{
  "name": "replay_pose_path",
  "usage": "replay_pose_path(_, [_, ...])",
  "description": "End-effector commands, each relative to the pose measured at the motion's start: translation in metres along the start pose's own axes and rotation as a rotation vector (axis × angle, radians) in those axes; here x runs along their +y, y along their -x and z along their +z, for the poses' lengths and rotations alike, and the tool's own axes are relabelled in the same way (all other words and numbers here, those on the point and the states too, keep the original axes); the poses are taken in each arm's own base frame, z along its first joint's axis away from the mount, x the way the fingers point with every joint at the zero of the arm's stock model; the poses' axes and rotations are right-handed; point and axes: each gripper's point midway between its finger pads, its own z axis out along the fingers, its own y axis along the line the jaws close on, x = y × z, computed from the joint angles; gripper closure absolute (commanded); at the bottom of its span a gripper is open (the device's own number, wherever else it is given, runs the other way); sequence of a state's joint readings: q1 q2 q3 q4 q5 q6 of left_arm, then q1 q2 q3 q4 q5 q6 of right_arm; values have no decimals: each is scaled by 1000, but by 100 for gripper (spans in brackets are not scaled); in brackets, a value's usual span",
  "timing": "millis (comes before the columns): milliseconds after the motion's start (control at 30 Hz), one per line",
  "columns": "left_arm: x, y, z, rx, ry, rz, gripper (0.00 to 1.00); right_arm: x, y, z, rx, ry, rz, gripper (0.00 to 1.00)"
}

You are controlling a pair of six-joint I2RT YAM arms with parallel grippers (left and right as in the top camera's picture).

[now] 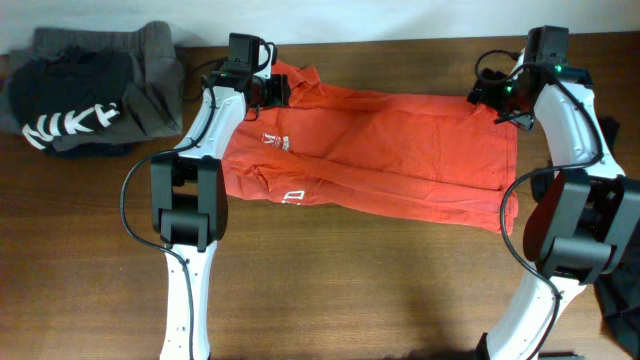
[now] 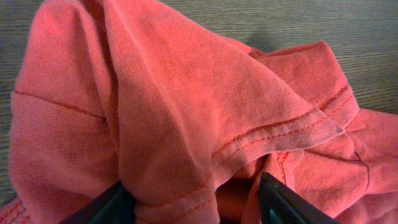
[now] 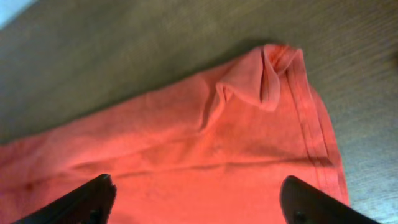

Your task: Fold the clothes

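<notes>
The clothes in play are a red-orange shirt (image 1: 380, 140), lying flat and partly folded across the back half of the wooden table, with white lettering near its left end. My left gripper (image 1: 278, 90) is at the shirt's far left corner. In the left wrist view its fingers (image 2: 280, 199) stand apart on either side of a bunched, stitched fold of the shirt (image 2: 186, 124), and the left gripper (image 2: 193, 193) is open around it. My right gripper (image 1: 490, 100) hovers at the far right corner. It stands wide open (image 3: 199, 186) above the hemmed corner of the shirt (image 3: 249, 137).
A pile of dark grey and black garments (image 1: 90, 90) with white lettering sits at the far left of the table. A black object (image 1: 620, 300) lies beside the right arm's base. Bare wooden table (image 1: 350, 290) stretches in front of the shirt.
</notes>
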State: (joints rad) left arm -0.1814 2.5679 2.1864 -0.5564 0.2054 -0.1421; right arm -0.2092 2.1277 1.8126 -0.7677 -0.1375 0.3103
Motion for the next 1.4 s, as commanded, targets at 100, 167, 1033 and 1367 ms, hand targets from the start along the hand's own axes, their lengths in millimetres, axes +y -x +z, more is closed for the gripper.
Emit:
replay_pose_path(100, [-1, 6, -1, -18, 0, 2, 48, 9, 16, 14, -55, 31, -15, 22])
replay_pose_path(167, [-1, 6, -1, -18, 0, 1, 48, 6, 14, 25, -45, 26, -1, 21])
replay_pose_path(1033, [-1, 2, -1, 0, 2, -2, 48, -43, 22, 65, -83, -58, 356, 23])
replay_pose_path(1367, [-1, 2, -1, 1, 3, -2, 48, -42, 27, 66, -104, -52, 387, 23])
